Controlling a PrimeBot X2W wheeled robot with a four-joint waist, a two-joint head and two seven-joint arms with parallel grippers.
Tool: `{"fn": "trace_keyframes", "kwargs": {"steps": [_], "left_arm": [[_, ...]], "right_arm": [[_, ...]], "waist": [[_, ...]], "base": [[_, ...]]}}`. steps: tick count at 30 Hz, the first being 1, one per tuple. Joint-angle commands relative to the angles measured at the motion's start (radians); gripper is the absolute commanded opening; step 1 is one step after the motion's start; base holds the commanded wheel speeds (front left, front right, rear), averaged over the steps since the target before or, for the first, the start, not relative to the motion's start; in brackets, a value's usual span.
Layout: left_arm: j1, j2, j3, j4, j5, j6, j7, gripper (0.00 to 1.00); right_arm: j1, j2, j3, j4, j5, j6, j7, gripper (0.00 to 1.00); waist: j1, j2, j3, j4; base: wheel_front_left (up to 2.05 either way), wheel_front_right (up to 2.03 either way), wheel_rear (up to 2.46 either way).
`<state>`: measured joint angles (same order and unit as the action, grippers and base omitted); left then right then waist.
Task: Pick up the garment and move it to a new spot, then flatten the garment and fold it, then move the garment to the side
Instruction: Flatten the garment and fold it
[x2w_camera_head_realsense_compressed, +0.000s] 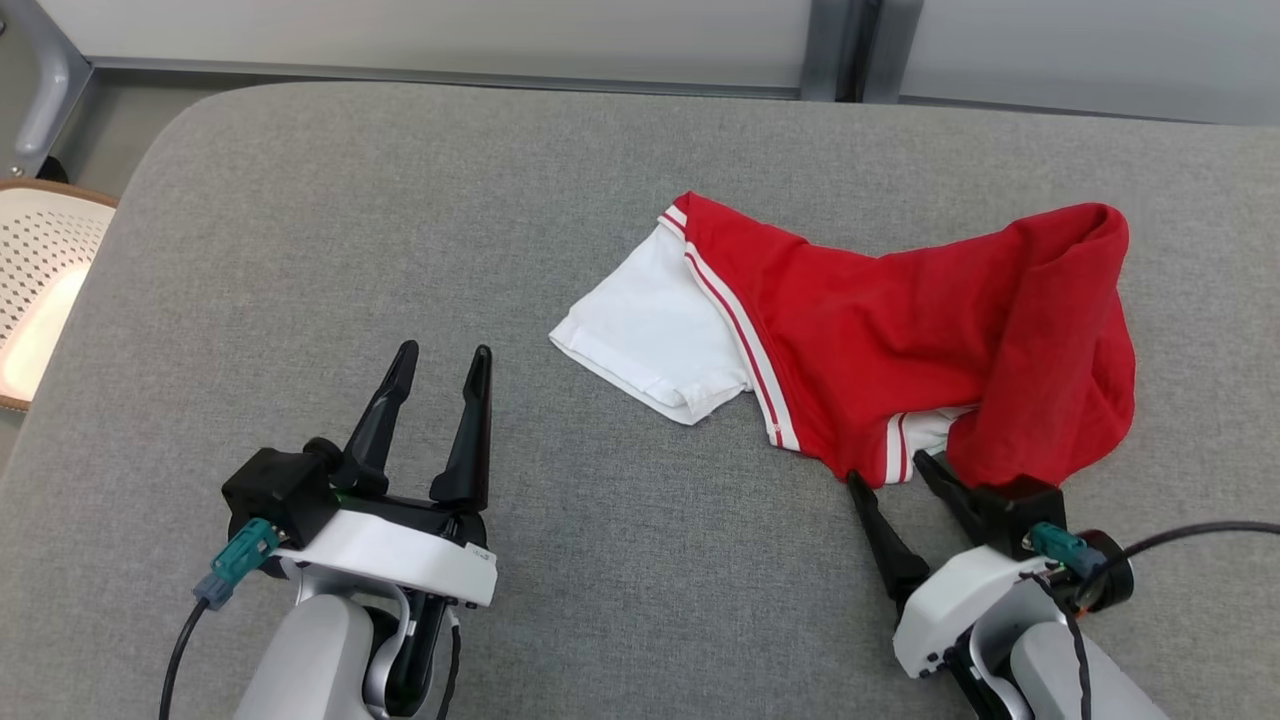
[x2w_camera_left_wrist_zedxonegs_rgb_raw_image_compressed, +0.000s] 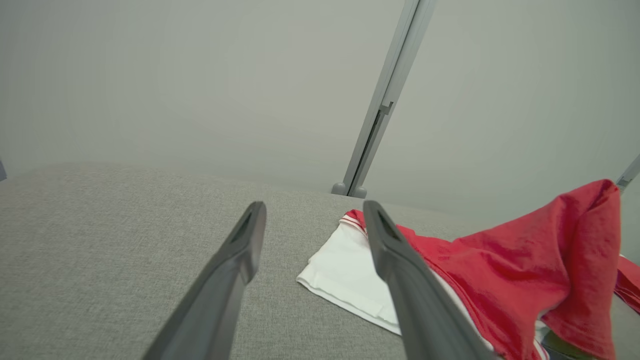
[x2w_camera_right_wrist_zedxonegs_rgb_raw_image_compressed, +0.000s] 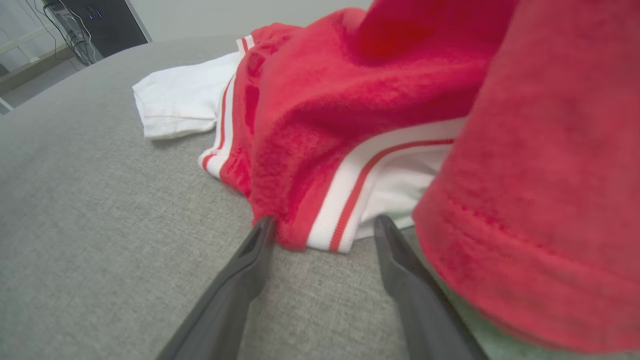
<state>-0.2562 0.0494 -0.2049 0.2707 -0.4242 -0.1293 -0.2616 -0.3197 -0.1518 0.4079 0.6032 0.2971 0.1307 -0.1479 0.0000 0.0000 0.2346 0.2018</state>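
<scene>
I see the garment (x2w_camera_head_realsense_compressed: 880, 330), red with a white sleeve (x2w_camera_head_realsense_compressed: 650, 330) and white stripes, lying crumpled on the right half of the grey bench (x2w_camera_head_realsense_compressed: 400, 200), with one red fold standing up at its right end. My right gripper (x2w_camera_head_realsense_compressed: 886, 468) is spread wide and low at the near hem, where the striped edge (x2w_camera_right_wrist_zedxonegs_rgb_raw_image_compressed: 340, 220) lies just at its fingertips and is not clamped. My left gripper (x2w_camera_head_realsense_compressed: 445, 352) is also wide, holding nothing, over bare bench to the left of the white sleeve and apart from it.
</scene>
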Motion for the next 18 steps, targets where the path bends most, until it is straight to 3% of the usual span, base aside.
{"fn": "trace_keyframes", "kwargs": {"steps": [1, 2, 3, 4, 15, 18], "left_arm": [[-0.018, 0.003, 0.001, 0.002, -0.005, -0.002, -0.005, 1.00], [-0.021, 0.003, 0.001, 0.004, -0.004, -0.002, -0.005, 1.00], [-0.023, 0.003, 0.000, 0.006, -0.003, -0.002, -0.005, 1.00], [-0.024, 0.003, 0.000, 0.007, -0.002, -0.002, -0.005, 1.00], [0.002, 0.003, 0.010, 0.035, 0.016, -0.002, -0.005, 1.00], [0.012, 0.003, 0.016, 0.037, 0.022, -0.002, -0.005, 1.00]], "right_arm": [[-0.011, -0.004, 0.015, 0.025, 0.005, 0.000, 0.019, 1.00], [-0.016, -0.005, 0.023, 0.033, 0.011, 0.000, 0.028, 1.00], [-0.022, -0.009, 0.032, 0.038, 0.013, 0.000, 0.030, 0.38], [-0.029, -0.010, 0.042, 0.040, 0.022, 0.000, 0.029, 0.00], [-0.051, -0.040, 0.162, -0.050, 0.092, 0.000, -0.080, 0.00], [-0.056, -0.053, 0.215, -0.121, 0.094, 0.000, -0.099, 0.00]], "waist": [[0.0000, 0.0000, 0.009, 0.005], [0.0000, 0.0000, 0.011, 0.007], [0.0000, 0.0000, 0.012, 0.007], [0.0000, 0.0000, 0.012, 0.008], [0.0000, 0.0000, -0.054, -0.012], [0.0000, 0.0000, -0.079, -0.021]], "base": [[0.00, 0.00, 0.00], [0.00, 0.00, 0.00], [0.00, 0.00, 0.00], [0.00, 0.00, 0.00], [0.00, 0.00, 0.00], [0.00, 0.00, 0.00]]}}
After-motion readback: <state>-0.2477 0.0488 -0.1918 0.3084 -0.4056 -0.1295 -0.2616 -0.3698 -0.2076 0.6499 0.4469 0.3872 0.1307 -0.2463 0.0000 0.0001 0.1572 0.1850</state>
